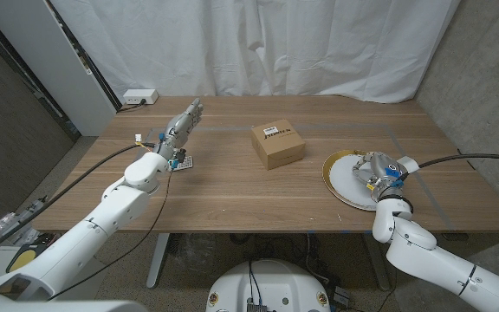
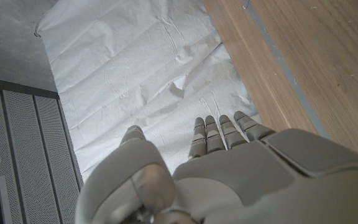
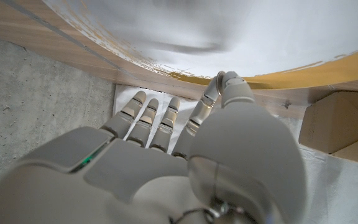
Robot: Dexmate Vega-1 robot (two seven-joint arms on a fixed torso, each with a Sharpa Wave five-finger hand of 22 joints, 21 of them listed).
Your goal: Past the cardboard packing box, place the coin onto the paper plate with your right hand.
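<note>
The right hand [image 1: 378,170] is seen over the paper plate [image 1: 340,178], just right of the cardboard box [image 1: 278,144]; whether the coin is pinched in its fingers cannot be told. The left hand [image 1: 180,126] is held out with fingers straight and empty.

The right hand [image 1: 377,170] covers the near right part of the paper plate [image 1: 340,173]. The coin cannot be made out. The cardboard packing box [image 3: 340,127] is cut off by the right wrist view's edge.
</note>
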